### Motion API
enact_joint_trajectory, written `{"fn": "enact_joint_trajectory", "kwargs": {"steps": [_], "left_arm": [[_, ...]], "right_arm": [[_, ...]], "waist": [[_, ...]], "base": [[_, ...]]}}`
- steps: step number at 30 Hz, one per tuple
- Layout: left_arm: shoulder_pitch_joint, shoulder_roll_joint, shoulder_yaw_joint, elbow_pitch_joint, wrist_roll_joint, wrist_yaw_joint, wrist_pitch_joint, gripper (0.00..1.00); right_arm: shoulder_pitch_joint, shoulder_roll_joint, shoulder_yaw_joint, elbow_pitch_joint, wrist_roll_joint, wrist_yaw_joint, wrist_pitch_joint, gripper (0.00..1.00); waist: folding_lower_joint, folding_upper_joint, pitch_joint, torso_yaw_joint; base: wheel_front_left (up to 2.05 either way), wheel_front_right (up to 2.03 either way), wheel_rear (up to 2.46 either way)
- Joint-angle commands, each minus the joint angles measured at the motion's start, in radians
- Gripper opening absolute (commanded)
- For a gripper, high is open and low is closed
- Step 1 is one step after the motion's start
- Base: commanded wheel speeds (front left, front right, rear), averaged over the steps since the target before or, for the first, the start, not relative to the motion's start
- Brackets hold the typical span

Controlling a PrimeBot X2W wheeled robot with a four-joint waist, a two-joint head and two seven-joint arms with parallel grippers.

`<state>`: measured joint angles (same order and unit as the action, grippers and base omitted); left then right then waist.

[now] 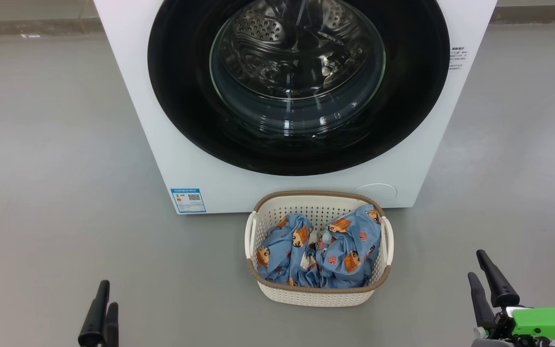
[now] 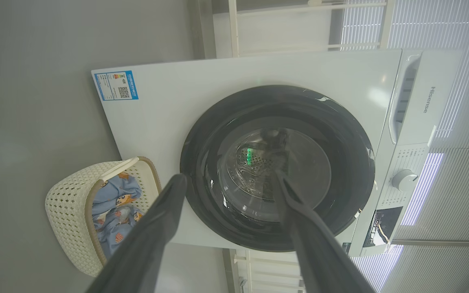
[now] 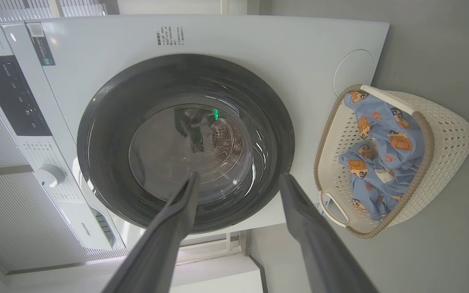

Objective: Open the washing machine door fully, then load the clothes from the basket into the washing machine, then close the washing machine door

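Observation:
The white washing machine (image 1: 138, 111) stands straight ahead, and its washing machine door (image 1: 181, 96), black-rimmed with a glass bowl, sits flat against the front. On the floor just before it is the cream basket (image 1: 306, 195) holding the light blue printed clothes (image 1: 345, 250). My left gripper (image 1: 105, 294) is low at the left, well short of the basket, and its fingers (image 2: 165, 219) stand apart in the left wrist view with nothing between them. My right gripper (image 1: 476, 264) is low at the right, and its fingers (image 3: 177, 219) also stand apart and hold nothing.
Grey floor (image 1: 56, 193) spreads on both sides of the machine and basket. The control panel with a knob (image 2: 403, 179) tops the machine. A blue label sticker (image 1: 188, 200) marks its lower left corner. White rails and slatted blinds (image 2: 442, 49) stand behind it.

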<state>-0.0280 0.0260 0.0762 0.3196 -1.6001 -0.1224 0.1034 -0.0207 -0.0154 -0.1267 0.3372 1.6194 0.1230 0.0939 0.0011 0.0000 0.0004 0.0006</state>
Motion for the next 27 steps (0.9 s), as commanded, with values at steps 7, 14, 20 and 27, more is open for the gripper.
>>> {"fn": "enact_joint_trajectory", "kwargs": {"steps": [7,14,20,27], "left_arm": [[-0.041,0.013,0.001,-0.048,0.014,-0.001,-0.027,1.0],[-0.048,0.022,-0.008,-0.062,0.032,-0.002,-0.051,1.0],[-0.053,0.034,-0.021,-0.074,0.056,-0.002,-0.072,1.0],[-0.061,0.051,-0.036,-0.085,0.117,-0.003,-0.097,1.0]], "right_arm": [[-0.045,-0.013,0.016,-0.043,0.01,0.002,-0.022,1.0],[-0.053,-0.014,0.025,-0.062,0.008,0.003,-0.039,1.0],[-0.061,-0.017,0.035,-0.073,-0.014,0.003,-0.059,1.0],[-0.076,-0.041,0.074,-0.093,-0.098,0.003,-0.091,1.0]], "waist": [[-0.001,0.0,0.004,0.001],[-0.0011,0.0,0.005,0.002],[-0.0011,0.0,0.004,0.003],[-0.0011,0.0,0.004,0.003]], "base": [[0.0,0.0,0.0],[0.0,0.0,0.0],[0.0,0.0,0.0],[0.0,0.0,0.0]]}}
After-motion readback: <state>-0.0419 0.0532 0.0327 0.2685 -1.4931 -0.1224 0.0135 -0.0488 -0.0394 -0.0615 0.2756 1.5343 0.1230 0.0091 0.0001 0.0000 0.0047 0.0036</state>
